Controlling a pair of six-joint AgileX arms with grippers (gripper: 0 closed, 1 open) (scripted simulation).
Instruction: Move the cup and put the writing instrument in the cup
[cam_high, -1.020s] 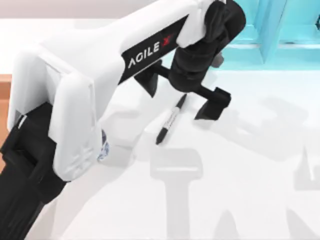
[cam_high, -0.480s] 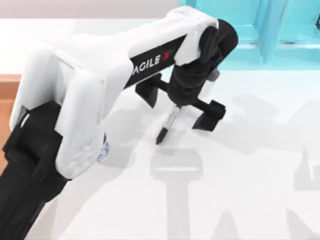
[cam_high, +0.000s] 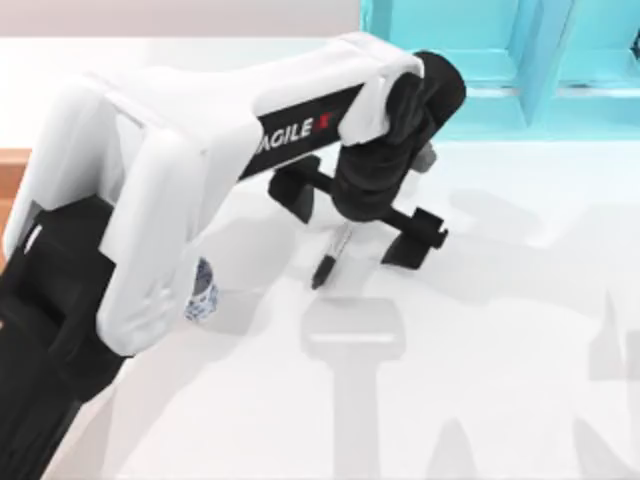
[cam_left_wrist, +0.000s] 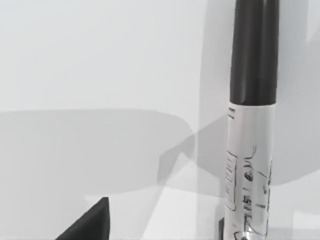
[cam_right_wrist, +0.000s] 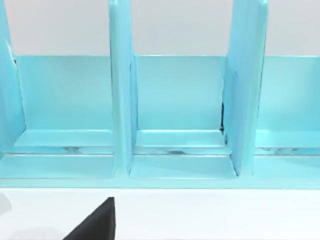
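Top view: the left gripper is seen lowered over the pen, which lies flat on the white table.
Left fingers: spread wide; one finger is set to one side of the pen's barrel and the other finger to the opposite side, neither touching it.
Reason for stance: the fingers are placed across the pen's length, so that a closing stroke would pinch the barrel from both sides; this is judged to be the approach to a grasp.
Pen position: between the fingers, its upper part hidden beneath the wrist, its black end projecting out from under the gripper.
Left wrist view: the grey-white printed barrel and a black end section are shown close below the camera, resting on the table; a dark fingertip is seen beside it, apart from it.
Cup: stands well apart from the fingers, largely hidden under the left arm's white link; the pen is not yet in it.
Right wrist view: the right arm is parked facing a turquoise rack of upright dividers; whether its fingers are spread or pressed together cannot be told.
Next step, as judged: the fingers are to be closed on the barrel before any lift.
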